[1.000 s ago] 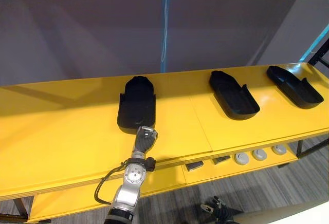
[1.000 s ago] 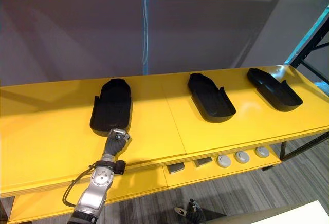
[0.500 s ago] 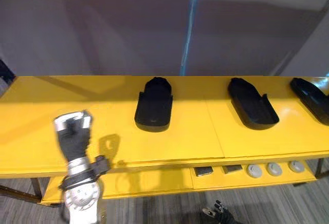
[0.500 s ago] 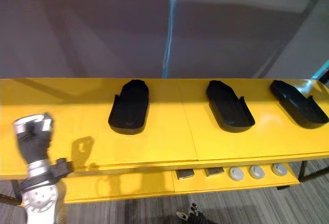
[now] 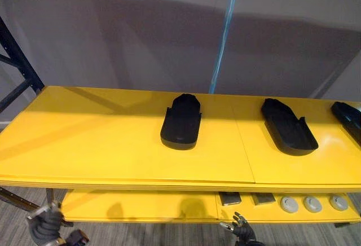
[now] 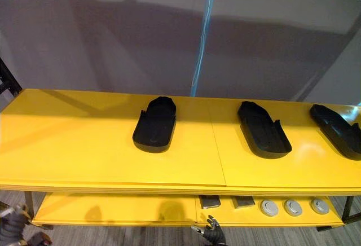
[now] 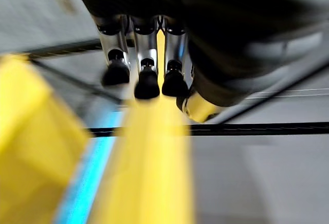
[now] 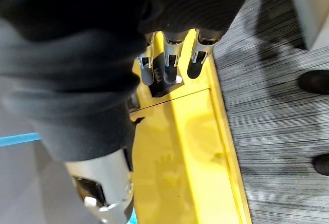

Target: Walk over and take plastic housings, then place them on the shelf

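Three black plastic shoe-shaped housings (image 5: pixel 181 123) (image 5: pixel 287 127) (image 5: pixel 350 119) lay apart along the long yellow shelf (image 5: pixel 84 139). Three round grey discs (image 5: pixel 289 204) and two dark blocks (image 5: pixel 230 198) sat beneath. The left hand (image 5: pixel 45 226) and right hand (image 5: pixel 240 227) hung lower, well away from the housings, fingers loose, empty.

Left hand (image 5: pixel 45 227) and right hand (image 5: pixel 241 228) hang low, fingers loosely relaxed.

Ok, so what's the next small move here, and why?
Probably a step back and a turn away to fetch another housing. The left housing, middle housing and right housing already lie on the yellow shelf, which has bare room at its left end. The left hand and right hand hang low before it, neither carrying a housing.
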Tool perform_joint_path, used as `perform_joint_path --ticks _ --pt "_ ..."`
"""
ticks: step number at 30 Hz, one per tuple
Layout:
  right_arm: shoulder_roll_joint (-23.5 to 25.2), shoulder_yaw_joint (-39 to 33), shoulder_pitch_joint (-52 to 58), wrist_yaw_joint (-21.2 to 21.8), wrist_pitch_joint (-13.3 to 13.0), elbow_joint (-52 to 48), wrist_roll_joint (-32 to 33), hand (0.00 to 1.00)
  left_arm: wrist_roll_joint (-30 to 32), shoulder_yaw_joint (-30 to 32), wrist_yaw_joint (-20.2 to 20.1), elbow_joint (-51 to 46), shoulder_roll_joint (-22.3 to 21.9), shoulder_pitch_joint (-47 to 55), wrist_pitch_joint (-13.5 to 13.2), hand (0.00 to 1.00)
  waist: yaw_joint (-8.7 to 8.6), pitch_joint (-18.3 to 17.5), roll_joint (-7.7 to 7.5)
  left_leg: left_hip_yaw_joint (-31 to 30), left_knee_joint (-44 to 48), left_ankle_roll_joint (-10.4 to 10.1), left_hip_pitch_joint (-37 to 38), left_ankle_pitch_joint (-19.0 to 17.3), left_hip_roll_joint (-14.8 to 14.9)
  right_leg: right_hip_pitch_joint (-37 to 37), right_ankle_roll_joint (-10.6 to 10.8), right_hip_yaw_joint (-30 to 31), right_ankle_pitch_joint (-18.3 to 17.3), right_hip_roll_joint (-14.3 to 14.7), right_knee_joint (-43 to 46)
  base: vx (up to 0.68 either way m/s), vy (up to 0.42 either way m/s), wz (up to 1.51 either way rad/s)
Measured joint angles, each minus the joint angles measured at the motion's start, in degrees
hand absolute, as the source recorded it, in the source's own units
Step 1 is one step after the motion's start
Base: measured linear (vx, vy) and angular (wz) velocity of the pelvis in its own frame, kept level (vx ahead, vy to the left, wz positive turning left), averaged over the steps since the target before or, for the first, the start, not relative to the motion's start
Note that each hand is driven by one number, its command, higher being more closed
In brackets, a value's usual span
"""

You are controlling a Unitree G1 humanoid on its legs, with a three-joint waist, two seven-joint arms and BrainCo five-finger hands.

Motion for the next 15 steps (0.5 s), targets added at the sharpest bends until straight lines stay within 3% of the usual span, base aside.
perform_joint_path --ticks 6,15 --pt "0.0 -0.1 0.3 -0.5 0.7 -1.7 0.1 0.00 2.6 -6.8 -4.4 16.3 0.2 -3.0 3.0 0.00 -0.18 -0.2 0.21 0.6 0.8 0.0 -0.1 -0.1 -0.1 -0.1 0.3 0.1 -0.2 -0.3 0.6 0.01 -0.001 -0.04" --pt "0.2 -3.5 0.6 -1.8 0.8 -1.6 0.3 0.00 6.4 -14.1 -5.4 28.3 1.4 -7.7 3.0 0.00 -1.61 -0.5 1.26 3.2 1.3 -1.1 -0.9 -0.7 0.2 -2.1 0.4 2.2 -0.3 -0.3 1.4 0.00 -0.009 -0.11"
